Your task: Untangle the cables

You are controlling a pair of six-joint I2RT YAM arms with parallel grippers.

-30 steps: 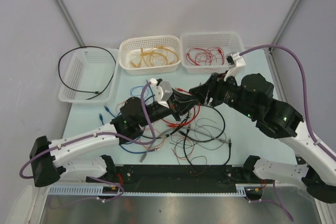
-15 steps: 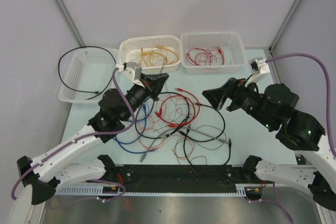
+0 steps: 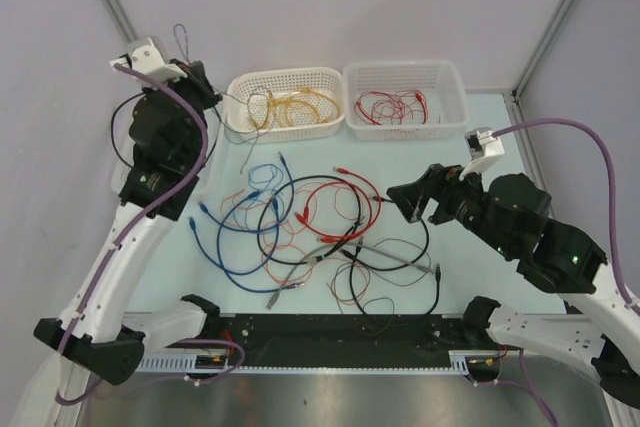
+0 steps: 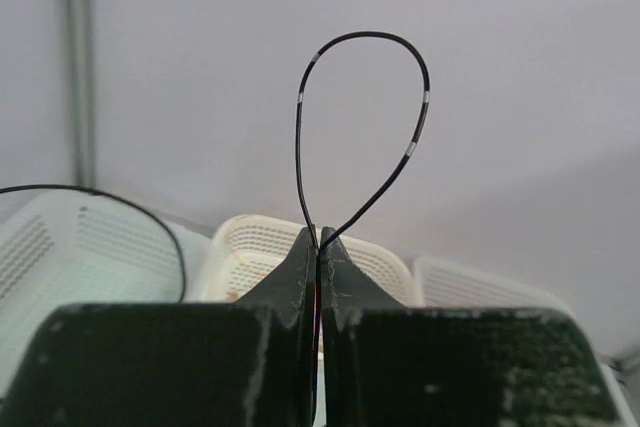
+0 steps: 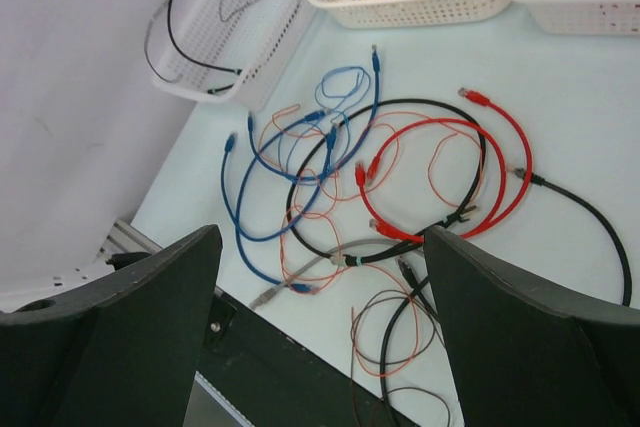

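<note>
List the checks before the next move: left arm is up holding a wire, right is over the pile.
1. Left gripper grip: ok. It is shut on a thin black wire, whose loop stands above the fingers.
2. Wire free of the pile: cannot tell. Its trailing end can't be traced.
3. Right gripper ready: ok. It is open and empty, above the pile.
4. Arms apart: ok. The left arm is up at the far left and the right arm is on the right.
5. Pile sorted: not ok. Red, blue and black cables cross each other.
6. Left gripper above the left basket: cannot tell.
</note>
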